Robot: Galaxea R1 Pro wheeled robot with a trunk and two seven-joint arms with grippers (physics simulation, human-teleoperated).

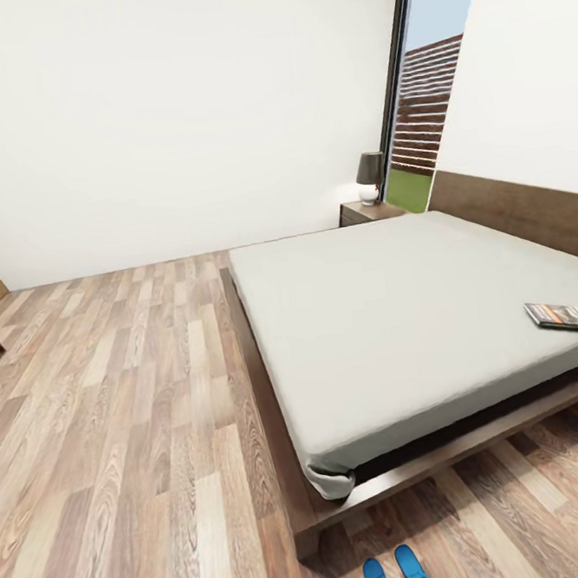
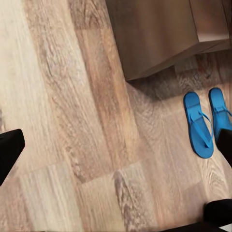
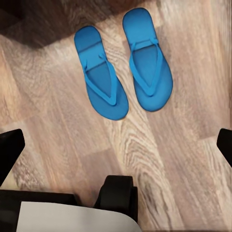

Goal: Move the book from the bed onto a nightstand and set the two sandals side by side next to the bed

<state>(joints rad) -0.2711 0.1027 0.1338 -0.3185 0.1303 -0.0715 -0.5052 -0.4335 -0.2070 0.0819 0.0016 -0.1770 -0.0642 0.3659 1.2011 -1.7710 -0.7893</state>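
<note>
**Desk:** Item one, the book?

**Operator:** I log one thin paperback book (image 1: 560, 315), dark cover with pale lettering and an orange band, lying flat on the bed (image 1: 397, 333) near its side edge, towards my right. The bed has a plain light-grey mattress on a low dark brown frame.

**Desk:** Nightstand?

**Operator:** One dark brown nightstand (image 1: 368, 212) at the far corner beside the headboard, with a small dark-shaded lamp (image 1: 370, 178) on top.

**Desk:** Sandals?

**Operator:** Two bright blue flip-flops on the wood-plank floor (image 1: 116, 407), just off the bed's foot corner. First sandal (image 3: 100, 72) and second sandal (image 3: 147, 58) lie side by side, parallel, close but not touching.

**Desk:** Claws?

**Operator:** Left gripper (image 2: 118, 154): I see dark fingertips (image 2: 8, 150) at opposite edges of its wrist view, spread wide, holding nothing, bare floor between. Right gripper (image 3: 118, 145): the same, fingers (image 3: 9, 150) wide apart, gripping nothing, above the floor just short of the sandals.
</note>
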